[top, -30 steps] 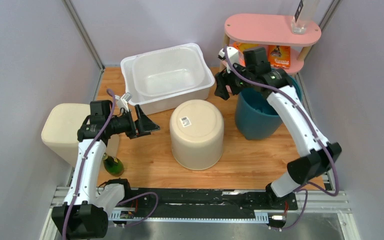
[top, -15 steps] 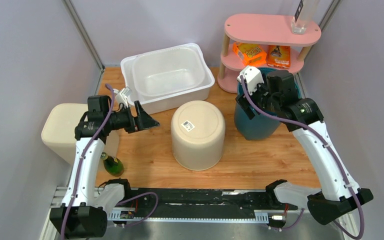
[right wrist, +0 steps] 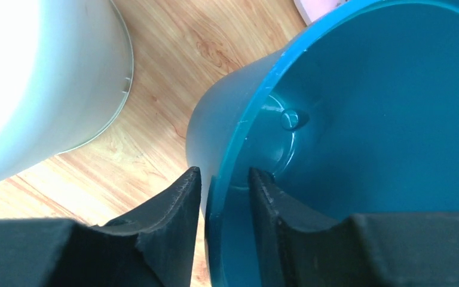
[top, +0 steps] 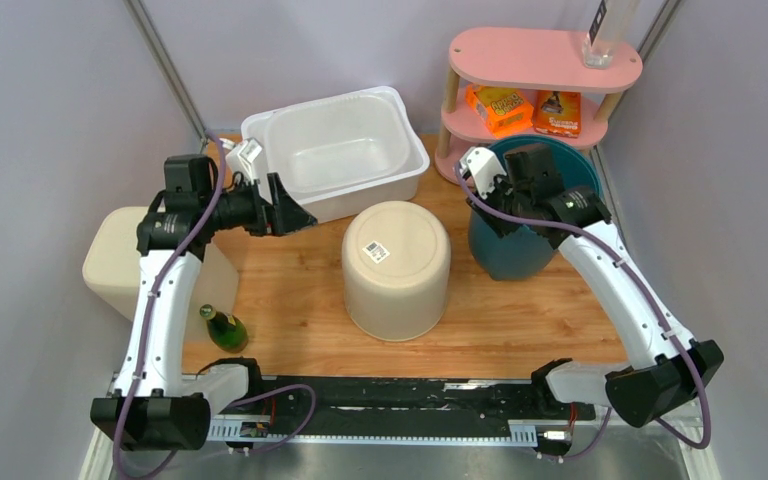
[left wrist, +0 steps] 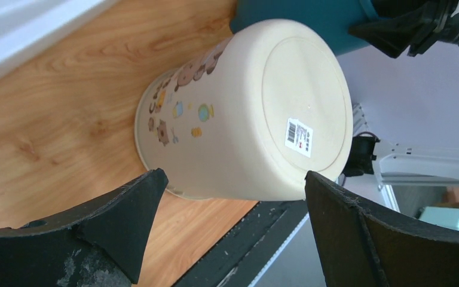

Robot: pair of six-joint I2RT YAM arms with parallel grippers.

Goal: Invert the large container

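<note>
A teal bucket (top: 520, 250) stands upright at the right, mouth up; its inside fills the right wrist view (right wrist: 364, 119). My right gripper (top: 488, 203) straddles the bucket's left rim (right wrist: 224, 171), one finger outside and one inside, with small gaps to the wall, and is closing. A white plastic tub (top: 335, 150) sits upright at the back, nested in a second one. My left gripper (top: 285, 210) is wide open and empty by the tub's front-left corner. In the left wrist view its jaws (left wrist: 234, 175) frame the cream bucket.
A cream bucket (top: 395, 265) stands upside down mid-table, barcode label on its base (left wrist: 299, 136). A cream bin (top: 125, 255) and a green bottle (top: 225, 328) are at the left. A pink shelf (top: 545, 55) with snack boxes stands at the back right.
My right gripper moved from beside the white tub's right end over to the teal bucket and came down astride its left rim. My left gripper moved farther back toward the tub's front-left corner.
</note>
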